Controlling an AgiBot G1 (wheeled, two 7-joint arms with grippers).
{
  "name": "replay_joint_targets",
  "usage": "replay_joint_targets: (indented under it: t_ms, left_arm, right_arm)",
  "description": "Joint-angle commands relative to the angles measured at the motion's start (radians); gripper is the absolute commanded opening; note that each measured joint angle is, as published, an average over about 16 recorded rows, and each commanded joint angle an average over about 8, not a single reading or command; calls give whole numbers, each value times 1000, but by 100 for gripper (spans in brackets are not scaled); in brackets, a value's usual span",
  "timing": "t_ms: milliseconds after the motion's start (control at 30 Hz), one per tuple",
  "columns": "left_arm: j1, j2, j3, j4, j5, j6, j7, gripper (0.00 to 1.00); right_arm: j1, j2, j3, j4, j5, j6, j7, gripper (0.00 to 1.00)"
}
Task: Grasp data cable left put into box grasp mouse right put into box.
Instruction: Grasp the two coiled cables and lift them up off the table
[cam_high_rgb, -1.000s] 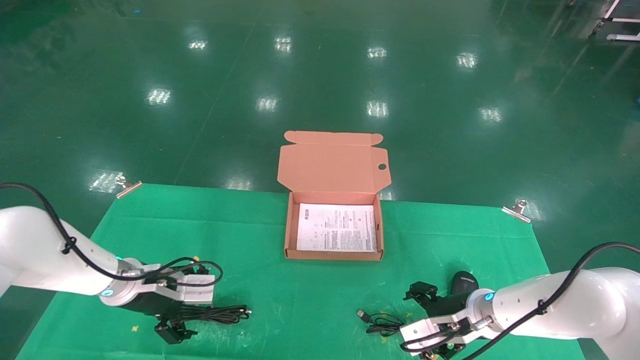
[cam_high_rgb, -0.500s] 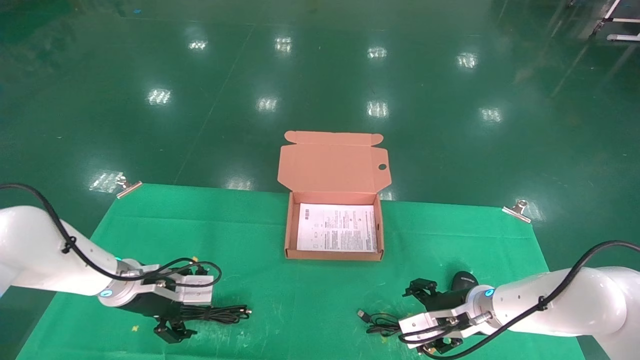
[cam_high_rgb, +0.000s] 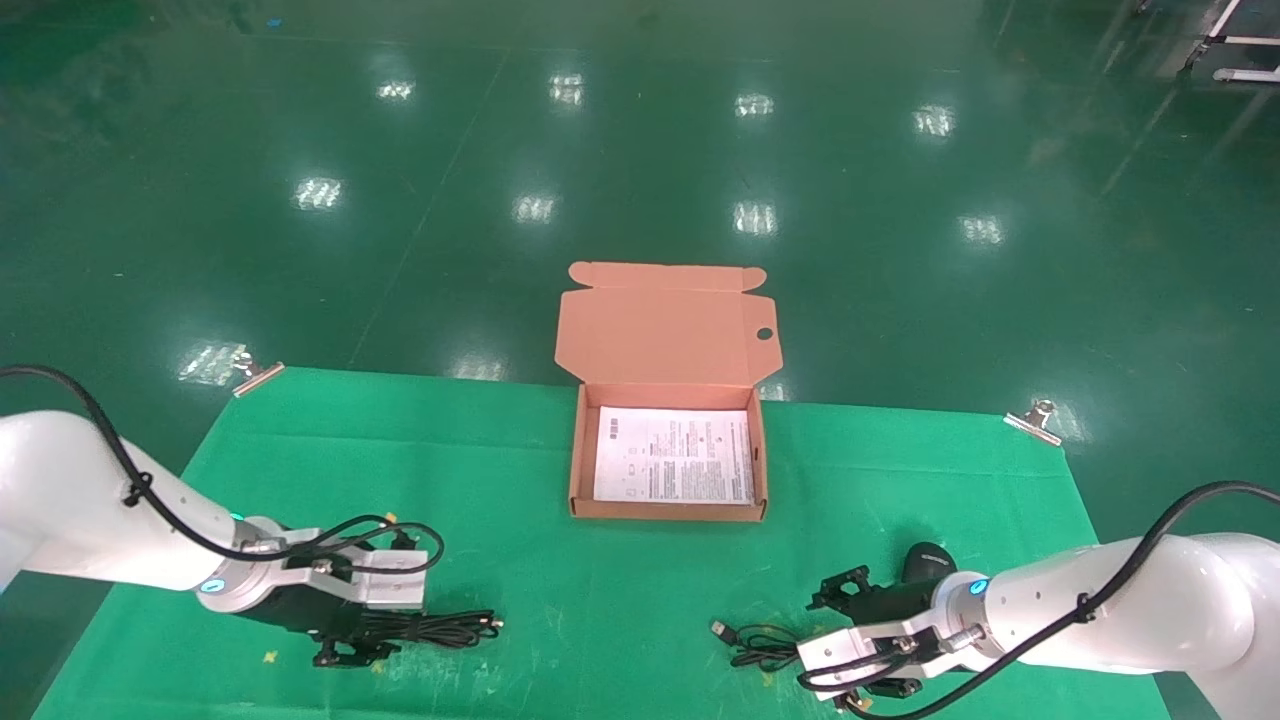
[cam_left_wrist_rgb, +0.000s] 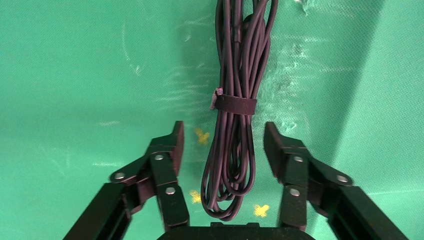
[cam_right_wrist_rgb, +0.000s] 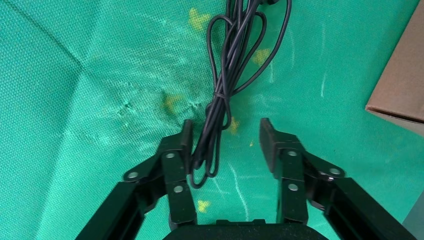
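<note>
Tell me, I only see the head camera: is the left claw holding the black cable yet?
Observer: Not yet. The left gripper is open, and the data cable lies between its fingers, touching neither.
Operator: Is the cable all loose?
Observer: No, a dark strap ties the bundle.
Operator: And the right claw?
Observer: The right gripper is open around the mouse's cord; the mouse is outside its wrist view.
</note>
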Motion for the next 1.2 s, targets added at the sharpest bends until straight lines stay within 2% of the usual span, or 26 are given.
replay_joint_targets:
  t_ms: [33,900,1033,1200]
  left_arm:
    - [0,0,0,-1,0,0,0,0]
    - [-9,-19,-3,-24,-7,16,6,0]
    - [-24,-85,-14,-125,-25,64,9,0]
    - [-36,-213,-29,-382,-24,119,-58,0]
  right_arm:
    - [0,0,0,1,0,-1,0,0]
    - [5,13,6,8,5,-5,5,0]
    - [23,57,28,36,20,-15,32,0]
    - [61,137,71,98,29,-20,102,0]
